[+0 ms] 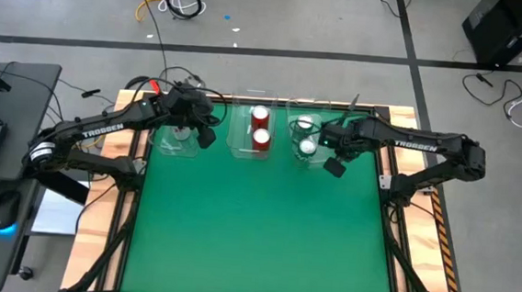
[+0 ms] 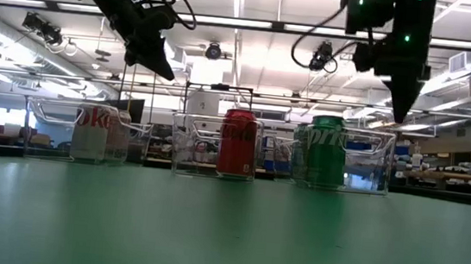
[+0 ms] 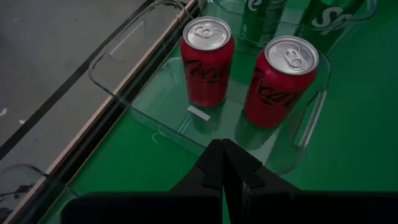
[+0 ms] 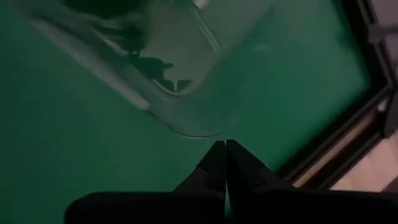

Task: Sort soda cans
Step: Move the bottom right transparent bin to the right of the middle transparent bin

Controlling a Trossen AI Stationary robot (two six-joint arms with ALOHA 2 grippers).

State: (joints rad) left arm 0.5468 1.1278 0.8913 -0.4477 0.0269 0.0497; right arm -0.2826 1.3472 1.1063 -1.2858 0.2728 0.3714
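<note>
Three clear bins stand in a row at the table's far edge. The middle bin holds two red cans, which stand upright in the left wrist view. The right bin holds two green cans. A silver can stands in the left bin. My left gripper is shut and empty, in the air between the left and middle bins. My right gripper is shut and empty, raised beside the right bin's near right corner.
The green mat spreads out toward the near edge in front of the bins. The wooden table edge runs close behind and beside the bins. A laptop and mouse lie on a side desk at the left.
</note>
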